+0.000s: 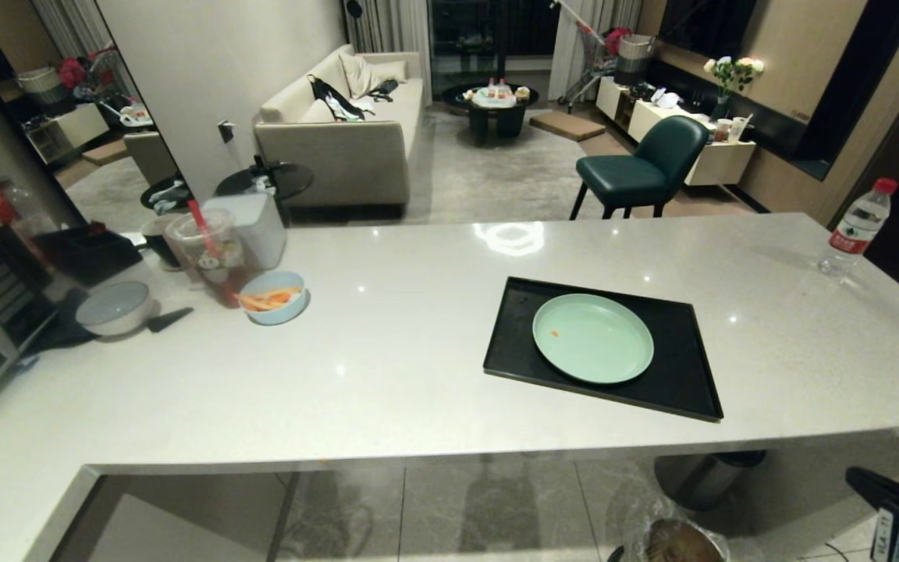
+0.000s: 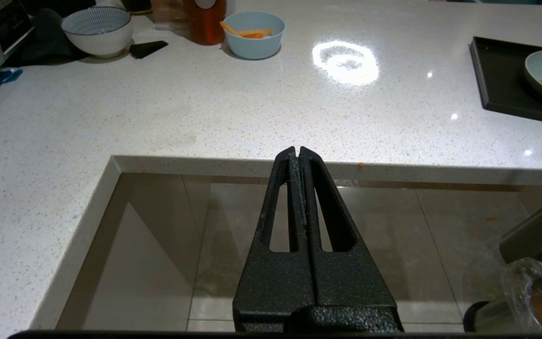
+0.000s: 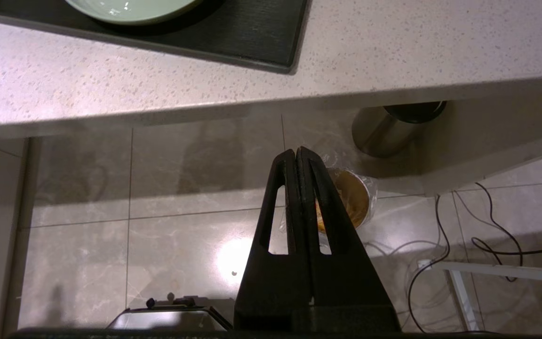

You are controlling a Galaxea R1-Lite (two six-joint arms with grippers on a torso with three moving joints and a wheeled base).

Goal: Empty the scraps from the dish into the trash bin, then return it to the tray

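Dish (image 1: 593,338) sits flat on the tray (image 1: 513,343), which lies on the counter (image 1: 387,375) at about 3 o'clock from the counter's middle in the head view. The dish looks emptied apart from one small orange speck toward its 9 o'clock side. Judgement: dump and return appear done, little remains. Right gripper (image 3: 296,153) has its jaws pressed together on nothing, below the counter edge, over the floor near the bagged trash bin (image 3: 348,197). Left gripper (image 2: 295,151) is likewise closed and empty, parked below the counter edge. Risks: (1) the remaining speck on the dish means the emptying is not fully clean; a re-grasp to clear it would mean reaching up over the counter lip, and a low approach could knock the tray's near rim and skid it. (2) An orange crumb rests on the counter edge (image 2: 361,165) and another bit on the floor (image 2: 491,219); scraps seem to have missed the bag. (3) The right arm swinging low could clip the trash bin or the second steel bin (image 3: 388,127) just beyond it, at about 1 o'clock from the bagged one in the right wrist view. Surroundings: blue bowl (image 1: 273,297) with carrot sticks, drink cup (image 1: 207,254) and patterned bowl (image 1: 115,307) sit well apart at the counter's 9 o'clock end; water bottle (image 1: 855,226) at the 2 o'clock corner. None obstructs the tray.
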